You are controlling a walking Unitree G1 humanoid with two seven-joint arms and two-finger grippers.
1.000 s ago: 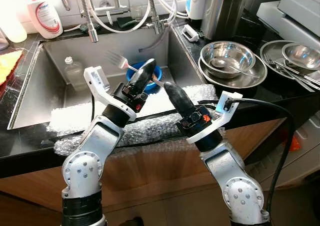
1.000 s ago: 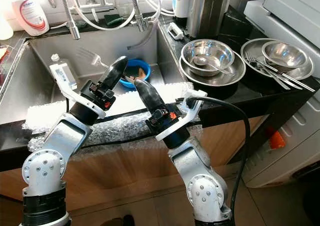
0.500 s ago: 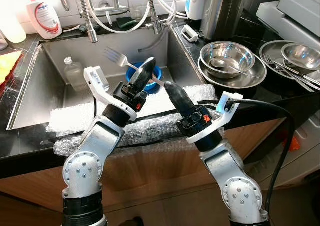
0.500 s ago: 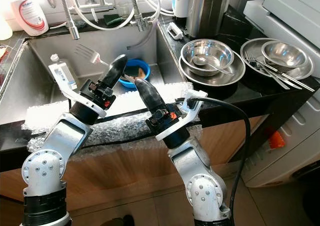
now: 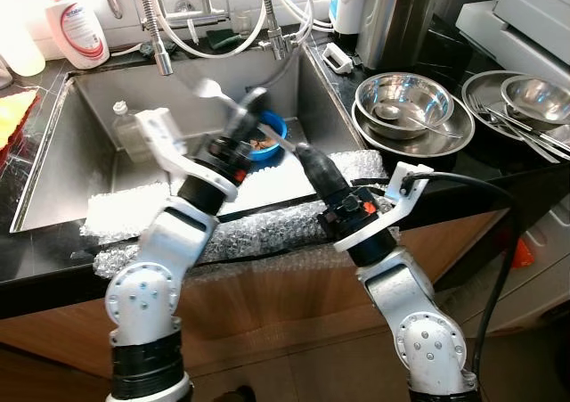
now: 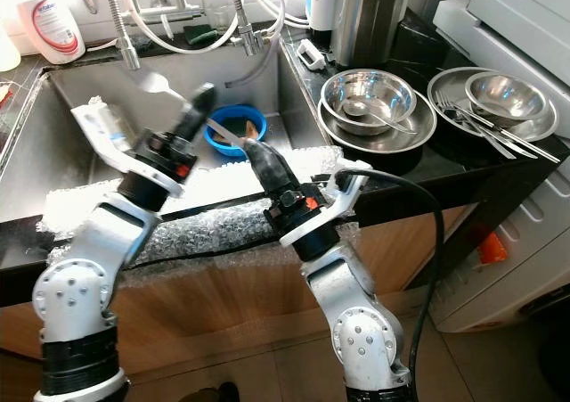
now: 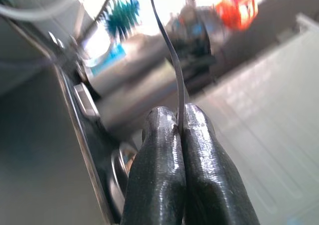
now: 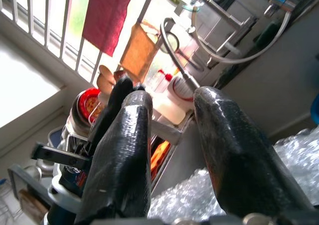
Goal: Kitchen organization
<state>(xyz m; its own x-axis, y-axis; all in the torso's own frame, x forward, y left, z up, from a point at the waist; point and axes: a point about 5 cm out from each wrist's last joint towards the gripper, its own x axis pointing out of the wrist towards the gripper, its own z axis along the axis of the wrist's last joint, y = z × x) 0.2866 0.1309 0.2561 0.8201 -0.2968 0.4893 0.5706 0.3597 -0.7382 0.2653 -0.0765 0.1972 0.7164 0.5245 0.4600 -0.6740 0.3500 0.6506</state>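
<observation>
A stainless steel kitchen sink (image 5: 80,143) is set into a black countertop (image 5: 419,175), with coiled spring faucets (image 5: 158,28) rising behind the basin and a white soap bottle with a red pump (image 5: 78,26) at the back corner. A sheet of clear bubble wrap (image 5: 267,224) drapes over the front edge of the sink. In the basin lie a small clear plastic bottle (image 5: 125,121) and a round blue plastic bowl (image 5: 270,139). On the counter to the right, a shiny steel mixing bowl (image 5: 405,94) with a spoon in it sits nested in a wider steel dish (image 5: 445,139), and farther right a second steel bowl (image 5: 537,97) rests on a steel plate (image 5: 485,90) beside loose cutlery (image 5: 517,127).

The left gripper (image 7: 180,130) is raised over the sink, blurred in the head views, its two black fingers (image 7: 159,150) clamped tight on the thin handle of a metal fork (image 5: 214,92); the fork's tines point up and back toward the faucets, above the basin and behind the blue bowl. The right gripper (image 8: 172,105) hovers just over the bubble wrap at the sink's front edge, near the blue bowl, its fingers (image 8: 127,135) parted and holding nothing.
</observation>
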